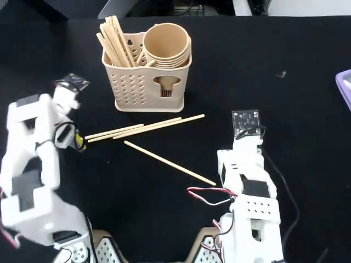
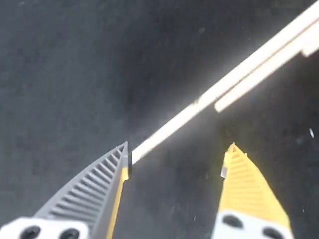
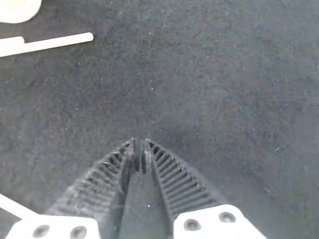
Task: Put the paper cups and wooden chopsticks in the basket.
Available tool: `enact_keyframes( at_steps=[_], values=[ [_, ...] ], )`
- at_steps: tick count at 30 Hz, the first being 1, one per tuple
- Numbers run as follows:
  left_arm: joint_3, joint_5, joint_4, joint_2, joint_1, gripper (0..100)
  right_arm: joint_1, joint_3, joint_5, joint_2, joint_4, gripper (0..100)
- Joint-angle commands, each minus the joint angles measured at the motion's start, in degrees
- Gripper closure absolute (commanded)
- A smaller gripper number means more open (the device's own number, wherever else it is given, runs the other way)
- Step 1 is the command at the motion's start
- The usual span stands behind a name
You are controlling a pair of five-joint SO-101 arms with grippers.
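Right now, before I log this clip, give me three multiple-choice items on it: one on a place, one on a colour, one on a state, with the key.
1. Where are the paper cups?
A. On the table
B. Stacked in the basket
C. In a hand

2. What colour is the basket?
A. Beige
B. Red
C. Green

3. How is the right hand?
A. Wide open
B. Shut, empty
C. Shut on a chopstick

Key: 1 B, the stack sits inside the basket's rim. 2 A, its perforated wall is beige. 3 B, its fingertips meet with nothing between them.
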Motion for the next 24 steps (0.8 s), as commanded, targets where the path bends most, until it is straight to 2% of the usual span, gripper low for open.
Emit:
enact_keyframes(
  at_steps=[1, 3, 7, 9, 11, 13, 17, 24],
  values=[
    [3.91, 3.69, 0.09, -16.09, -2.86, 74, 0.35, -0.31, -0.09, -1.10, -1.23, 97.7],
    [6.46, 10.99, -3.96, -19.08, -2.95, 75, 0.35, -0.31, -0.18, -1.10, -1.23, 97.7],
    [12.97, 34.73, -17.32, -16.44, -2.68, 76, 0.35, 0.31, -0.18, -1.36, -1.41, 97.7],
    [13.93, 41.58, -21.63, -12.84, -1.54, 79, 0.35, 0.31, -0.18, -1.36, -1.41, 97.7],
    [12.44, 45.63, -22.68, -8.35, -0.22, 83, 0.35, 0.40, -0.18, -1.36, -1.49, 97.7],
    [9.71, 47.12, -22.59, -3.34, 1.98, 86, 0.35, 0.48, -0.18, -1.36, -1.49, 97.7],
    [6.29, 44.57, -22.15, 5.45, 4.79, 84, 0.35, 0.48, -0.09, -1.36, -1.49, 97.7],
    [5.14, 39.21, -10.46, 5.19, 3.03, 84, 0.35, 0.22, -0.09, -1.36, -1.49, 97.7]
  ],
)
